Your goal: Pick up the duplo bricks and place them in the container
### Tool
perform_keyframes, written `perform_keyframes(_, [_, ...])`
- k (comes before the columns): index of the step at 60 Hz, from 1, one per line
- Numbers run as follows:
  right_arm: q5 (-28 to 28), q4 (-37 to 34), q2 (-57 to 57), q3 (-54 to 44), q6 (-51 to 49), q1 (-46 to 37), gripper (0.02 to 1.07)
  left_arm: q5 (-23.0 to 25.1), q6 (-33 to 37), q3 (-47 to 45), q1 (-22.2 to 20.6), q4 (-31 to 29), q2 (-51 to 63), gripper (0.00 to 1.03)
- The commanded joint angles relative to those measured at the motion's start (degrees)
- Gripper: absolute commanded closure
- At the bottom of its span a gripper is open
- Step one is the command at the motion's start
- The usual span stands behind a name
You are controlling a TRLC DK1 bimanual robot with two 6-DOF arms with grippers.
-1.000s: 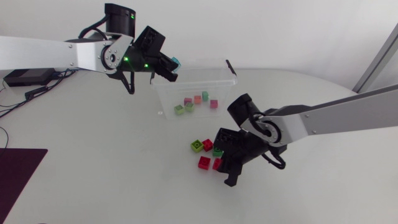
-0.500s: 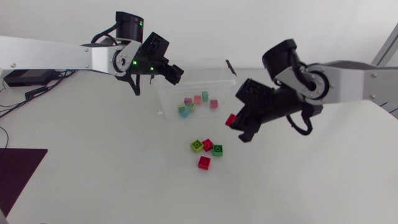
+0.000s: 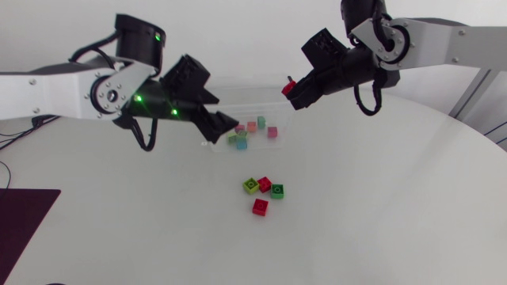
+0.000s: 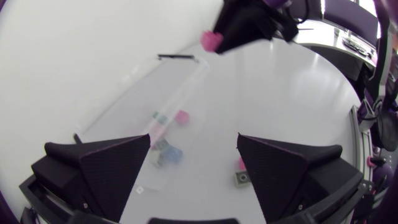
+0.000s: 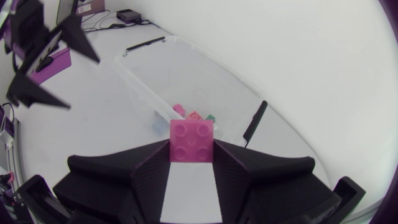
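Note:
A clear plastic container stands at the back of the table and holds several small bricks in pink, green and blue. Two green and two red duplo bricks lie on the table in front of it. My right gripper hangs over the container's right end, shut on a red brick. In the right wrist view that brick sits between the fingers above the container. My left gripper is open and empty at the container's front left, over the container.
A dark mat lies at the table's left edge. Bare white tabletop spreads in front of and to the right of the loose bricks. My left gripper shows beyond the container in the right wrist view.
My left gripper opened, dropped a blue brick into the container and moved toward its front left. My right arm lifted a red brick from the table up to the container's right end.

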Motion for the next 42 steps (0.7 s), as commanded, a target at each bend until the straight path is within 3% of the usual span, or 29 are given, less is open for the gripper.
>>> perform_keyframes(1, [0.7,0.8,3.7,4.1,2.4,-0.2,0.68,1.0,3.9,-3.6,-1.6,-1.4,1.2,0.06])
perform_keyframes(23, [3.1,1.3,19.5,20.6,5.2,0.5,0.66,1.0,9.1,-5.6,-6.4,-4.1,9.7,0.06])
perform_keyframes(26, [4.0,1.3,21.2,22.2,5.5,0.7,0.52,0.9,9.2,-5.5,-6.7,-4.1,10.5,0.06])
perform_keyframes(28, [4.5,1.1,22.8,24.0,5.6,0.8,0.3,0.7,9.2,-5.0,-7.0,-4.1,11.7,0.06])
perform_keyframes(31, [5.4,0.9,24.1,25.6,5.6,1.0,0.09,0.3,9.2,-4.8,-7.2,-4.1,12.6,0.06])
perform_keyframes(42, [5.9,2.8,18.8,20.6,7.2,1.2,0.07,-3.1,8.7,-3.0,-8.7,-1.9,17.4,0.06])
